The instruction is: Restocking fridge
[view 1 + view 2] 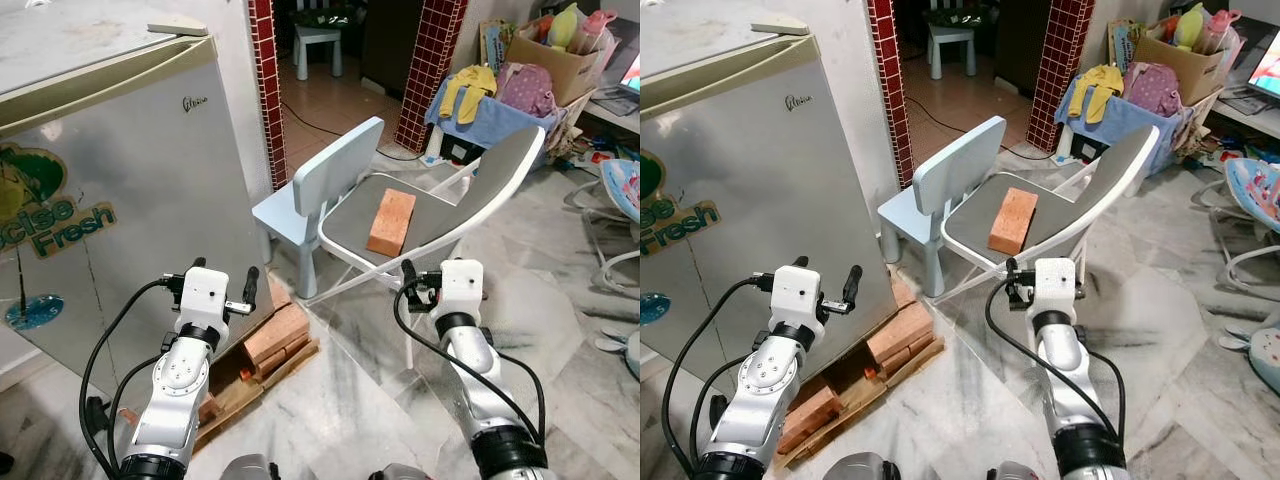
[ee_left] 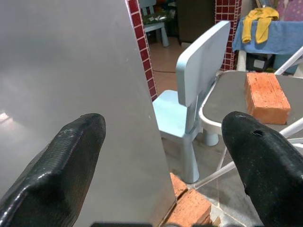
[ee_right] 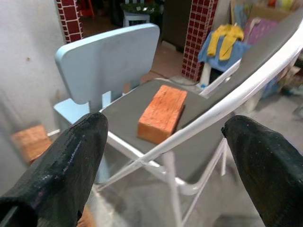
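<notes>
Item: brick (image 1: 391, 221), lying flat on grey folding chair (image 1: 440, 215) beside closed fridge (image 1: 120, 200), long axis running away from the robot; right claw (image 3: 165, 156), released and empty, faces it from just ahead and is nearer; left claw (image 2: 161, 165), released, faces the fridge.

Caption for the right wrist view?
Open right hand faces an orange brick lying on a grey folding chair.

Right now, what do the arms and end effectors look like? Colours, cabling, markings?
Both arms are silver metal with round joints and dark collars. Loose black cables loop alongside each. The left end effector and right end effector each have a white boxy housing and two long black textured fingers. No markings are legible.
</notes>
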Motion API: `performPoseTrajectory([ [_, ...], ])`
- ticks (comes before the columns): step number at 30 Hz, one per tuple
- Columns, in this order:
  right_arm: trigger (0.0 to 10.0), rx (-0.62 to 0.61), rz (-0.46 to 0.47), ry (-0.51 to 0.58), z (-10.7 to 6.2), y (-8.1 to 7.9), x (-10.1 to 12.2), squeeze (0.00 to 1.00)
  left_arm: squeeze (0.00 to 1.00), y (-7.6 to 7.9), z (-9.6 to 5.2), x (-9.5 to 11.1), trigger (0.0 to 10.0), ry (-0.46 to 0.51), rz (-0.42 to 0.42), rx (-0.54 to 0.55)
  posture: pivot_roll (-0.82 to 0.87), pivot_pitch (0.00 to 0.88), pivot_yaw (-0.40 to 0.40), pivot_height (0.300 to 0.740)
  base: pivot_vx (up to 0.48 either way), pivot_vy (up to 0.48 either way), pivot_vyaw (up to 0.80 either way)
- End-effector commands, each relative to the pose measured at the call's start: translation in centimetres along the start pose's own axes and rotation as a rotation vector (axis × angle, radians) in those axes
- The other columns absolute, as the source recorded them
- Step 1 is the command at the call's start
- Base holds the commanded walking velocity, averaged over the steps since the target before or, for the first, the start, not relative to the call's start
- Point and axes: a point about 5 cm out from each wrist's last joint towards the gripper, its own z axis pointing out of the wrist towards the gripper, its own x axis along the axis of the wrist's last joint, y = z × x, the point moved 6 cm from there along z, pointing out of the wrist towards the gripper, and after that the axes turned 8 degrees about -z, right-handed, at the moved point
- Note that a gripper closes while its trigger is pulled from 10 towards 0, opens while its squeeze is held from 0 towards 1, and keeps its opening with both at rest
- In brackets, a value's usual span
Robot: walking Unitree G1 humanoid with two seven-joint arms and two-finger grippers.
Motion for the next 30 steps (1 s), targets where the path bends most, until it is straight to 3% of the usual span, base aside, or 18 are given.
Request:
performPoseTrajectory([
  [1, 10.0, 0.022, -0.029, 0.028, 0.0, -0.7, 0.6, 0.0, 0.0, 0.0, -0.1, -0.2, 10.0, -0.012, 0.0, -0.002, 0.07, 0.0, 0.037, 0.74, -0.27, 0.0, 0.0],
  [3, 10.0, 0.032, -0.068, 0.048, -0.2, -1.1, 0.9, 0.0, 0.0, 0.1, -0.1, -0.3, 10.0, -0.013, 0.005, -0.007, 0.07, 0.0, 0.032, 0.74, -0.272, 0.0, 0.0],
  [6, 10.0, 0.054, -0.049, 0.046, -0.3, -1.4, 1.1, 0.0, 0.0, 0.1, 0.0, -0.2, 10.0, -0.012, 0.004, -0.001, 0.07, 0.0, 0.023, 0.74, -0.298, 0.19, 0.0],
  [12, 10.0, 0.015, -0.105, 0.021, 0.0, -0.5, 0.6, 0.0, 0.0, 0.0, 0.0, -0.4, 10.0, -0.023, -0.011, 0.012, 0.08, 0.0, 0.014, 0.74, -0.341, 0.272, 0.0],
  [20, 10.0, 0.013, -0.078, -0.002, 0.6, -0.3, 0.6, 0.0, 0.0, -0.1, -0.1, -0.6, 10.0, -0.031, -0.014, 0.01, 0.09, 0.0, 0.0, 0.74, -0.332, 0.318, -0.22],
  [30, 10.0, 0.015, -0.067, 0.003, 0.7, -0.4, 0.8, 0.0, 0.0, 0.4, -0.2, -0.7, 10.0, -0.03, -0.009, -0.014, 0.09, 0.0, -0.005, 0.74, 0.0, 0.465, 0.0],
])
